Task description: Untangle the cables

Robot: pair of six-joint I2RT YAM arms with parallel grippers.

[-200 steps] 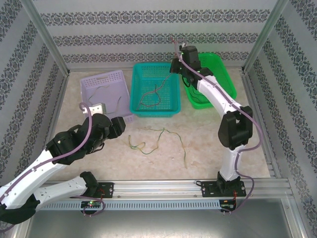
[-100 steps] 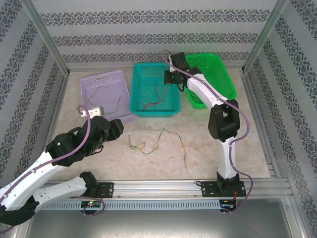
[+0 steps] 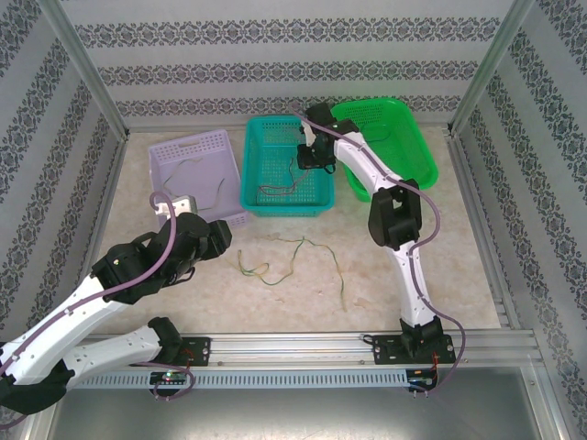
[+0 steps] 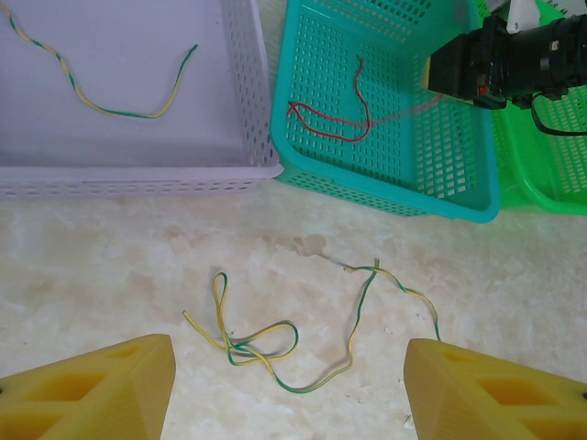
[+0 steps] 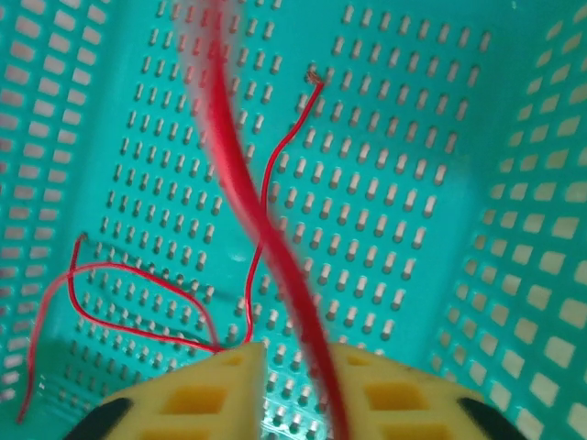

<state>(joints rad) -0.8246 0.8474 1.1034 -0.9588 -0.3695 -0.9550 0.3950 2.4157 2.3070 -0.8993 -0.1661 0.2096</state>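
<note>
right pincer [image 5: 293,367] over teal basket [image 5: 477,229], red cable [image 5: 238,183] threading its jaws, can't tell if clenched or released. left pincer [image 4: 289,367] released, green-yellow cable [image 4: 352,335] lying on the table.

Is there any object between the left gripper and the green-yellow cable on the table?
Nothing visible does. The open left gripper faces the green-yellow cable across bare table.

Right end effector [image 3: 305,158] hangs over the teal basket [image 3: 286,209]; green-yellow cables [image 3: 292,261] lie on the table [image 3: 459,266].
</note>
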